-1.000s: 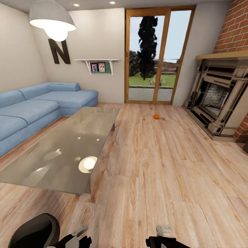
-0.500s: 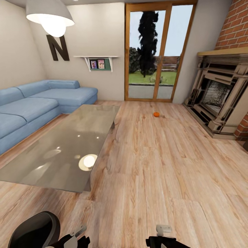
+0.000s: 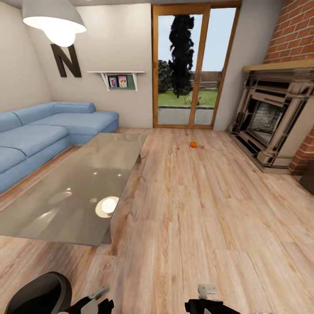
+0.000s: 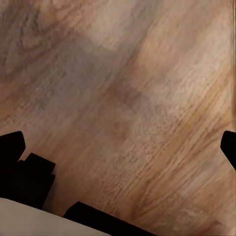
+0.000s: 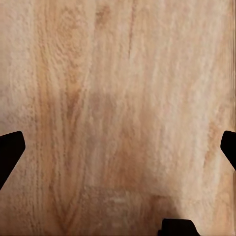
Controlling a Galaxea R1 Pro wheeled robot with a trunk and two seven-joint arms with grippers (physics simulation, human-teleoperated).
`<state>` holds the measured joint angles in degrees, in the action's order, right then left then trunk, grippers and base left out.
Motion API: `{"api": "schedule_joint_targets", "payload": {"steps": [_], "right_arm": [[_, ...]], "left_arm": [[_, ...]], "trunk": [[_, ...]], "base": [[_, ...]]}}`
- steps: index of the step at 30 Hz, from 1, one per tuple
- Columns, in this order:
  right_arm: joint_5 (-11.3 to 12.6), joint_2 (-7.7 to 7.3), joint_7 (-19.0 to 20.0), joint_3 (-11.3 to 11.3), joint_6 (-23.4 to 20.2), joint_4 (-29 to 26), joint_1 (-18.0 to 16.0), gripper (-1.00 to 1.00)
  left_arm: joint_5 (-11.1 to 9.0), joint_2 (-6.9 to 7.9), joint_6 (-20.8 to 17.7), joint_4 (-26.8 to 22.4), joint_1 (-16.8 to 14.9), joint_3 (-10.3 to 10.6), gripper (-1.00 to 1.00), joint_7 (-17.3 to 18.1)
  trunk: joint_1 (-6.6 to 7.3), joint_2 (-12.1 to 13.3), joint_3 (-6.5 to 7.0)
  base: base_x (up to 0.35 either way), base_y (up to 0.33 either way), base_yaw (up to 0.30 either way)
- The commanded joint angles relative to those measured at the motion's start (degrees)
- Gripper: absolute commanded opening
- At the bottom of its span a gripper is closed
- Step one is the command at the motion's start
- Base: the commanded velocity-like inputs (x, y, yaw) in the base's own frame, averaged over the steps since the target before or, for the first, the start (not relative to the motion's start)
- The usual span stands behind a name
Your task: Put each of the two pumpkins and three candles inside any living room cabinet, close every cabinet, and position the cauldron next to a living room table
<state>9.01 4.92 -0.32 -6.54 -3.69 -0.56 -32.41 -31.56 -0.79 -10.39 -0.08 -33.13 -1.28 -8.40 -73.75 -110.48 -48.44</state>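
Pumpkin, small, round and orange (image 3: 193, 144), lies on the light wood plank floor (image 3: 209, 226) near the ornate dark fireplace (image 3: 272, 124). Left tool (image 4: 118, 147) and right tool (image 5: 118, 147) are both released, empty above the planks.

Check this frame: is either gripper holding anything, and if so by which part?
Nothing is held. Both wrist views show the fingertips wide apart over bare wood floor. The one visible pumpkin lies on the floor far ahead, near the fireplace.
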Motion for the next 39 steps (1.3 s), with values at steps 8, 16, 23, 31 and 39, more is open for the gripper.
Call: {"api": "schedule_joint_targets", "payload": {"steps": [8, 16, 23, 31, 39], "right_arm": [[0.6, -0.15, 0.0, -0.5, -0.3, -0.1, 0.0, 1.00], [0.6, -0.22, 0.0, -0.5, -0.3, -0.1, 0.0, 1.00], [0.6, -0.25, -0.2, -0.5, -0.3, -0.1, 0.0, 1.00], [0.5, -2.52, -1.3, -0.6, -1.0, -0.1, 0.0, 1.00], [0.6, -4.34, -7.1, -0.5, -0.4, 1.7, 1.0, 1.00]], "left_arm": [[-0.1, 0.00, -0.2, 0.0, 0.0, -0.1, 1.00, -0.2], [-0.1, 0.00, -0.2, 0.1, 0.0, -0.1, 1.00, -0.2], [-0.1, 0.08, -0.2, 0.2, 0.0, -0.1, 1.00, -0.3], [-0.1, 0.10, -0.2, 1.6, 0.0, -0.1, 1.00, -0.7], [-0.1, 0.17, -0.2, 2.7, 0.0, -0.1, 1.00, -0.7]], "trunk": [[0.01, 0.0, 0.25], [0.01, 0.0, 0.41], [0.01, 0.0, -0.06], [0.01, 0.0, -0.80], [0.01, 0.0, -1.56]], "base": [[0.000, 0.000, -0.275], [0.000, 0.000, -0.242], [0.000, 0.000, -0.073], [0.000, 0.000, -0.003], [0.000, 0.000, 0.000]]}}
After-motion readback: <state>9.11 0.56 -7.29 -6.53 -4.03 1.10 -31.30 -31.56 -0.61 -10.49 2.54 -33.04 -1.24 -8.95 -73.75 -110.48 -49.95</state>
